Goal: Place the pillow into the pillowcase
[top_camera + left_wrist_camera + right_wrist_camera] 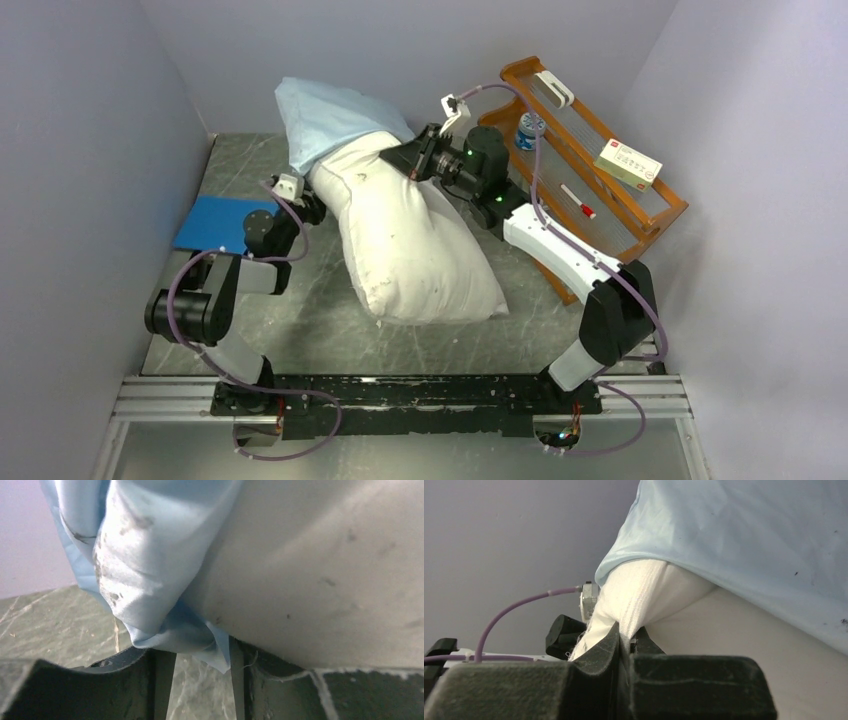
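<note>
Right fingers [596,655] on plump, half-cased pillow [415,250]

Table [300,330]: dark grey-green marbled top.

Directly on it:
- pillow [410,250], held up at its far end by the right gripper, slanting down between the two grippers. Its near end is flat on the top, on the base side of both sets of fingertips. Its far end goes into the pillowcase [335,115], bunched at the back wall beyond the fingertips.
- flat blue mat [225,222], outboard of the left gripper [312,205], near it and apart from the pillow.
- wooden rack [600,170], tilted, outboard of the right gripper [405,158], at the table's right edge.

Left wrist view: the marbled top shows through the gap between the left gripper's fingers [100,690].
</note>
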Controlling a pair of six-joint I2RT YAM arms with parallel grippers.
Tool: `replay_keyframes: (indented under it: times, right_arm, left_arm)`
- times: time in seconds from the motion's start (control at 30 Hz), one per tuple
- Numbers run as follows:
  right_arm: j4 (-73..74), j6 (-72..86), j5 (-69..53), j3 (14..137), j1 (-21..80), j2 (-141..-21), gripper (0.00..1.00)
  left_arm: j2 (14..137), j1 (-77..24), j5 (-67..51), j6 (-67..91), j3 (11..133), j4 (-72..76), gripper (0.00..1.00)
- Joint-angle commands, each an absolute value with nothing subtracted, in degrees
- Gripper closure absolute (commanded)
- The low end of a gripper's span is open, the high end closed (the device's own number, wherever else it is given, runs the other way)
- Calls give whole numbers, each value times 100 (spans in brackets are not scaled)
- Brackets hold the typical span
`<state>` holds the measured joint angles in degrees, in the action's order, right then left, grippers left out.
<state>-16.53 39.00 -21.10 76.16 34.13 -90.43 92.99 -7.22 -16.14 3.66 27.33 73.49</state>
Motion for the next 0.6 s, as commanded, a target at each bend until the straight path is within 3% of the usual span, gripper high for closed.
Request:
replay_keyframes:
  times: [0.0, 0.07, 0.13, 0.17, 0.37, 0.57]
  right_arm:
    - [-3209, 4351, -2155, 7594, 3383, -8553, 100]
    - [-3225, 4349, -2100, 7572, 3380, -8571, 100]
    - [-3255, 4337, -1971, 7515, 3380, -8585, 100]
    - [-3279, 4323, -1836, 7455, 3377, -8579, 100]
    - [-3931, 4337, -726, 6755, 3409, -8660, 100]
    - [-4920, 4426, 550, 6234, 3611, -9043, 100]
  left_arm:
    - [9550, -782, -1254, 150, 3133, 8007, 50]
    - [9676, -782, -1250, 202, 3242, 8115, 54]
    - [9692, -809, -1407, 309, 3228, 8306, 90]
    - [9616, -847, -1445, 363, 3162, 8340, 95]
    - [8033, -2099, -749, -626, 2721, 6695, 95]
    - [7478, -3232, -68, -931, 2281, 6502, 95]
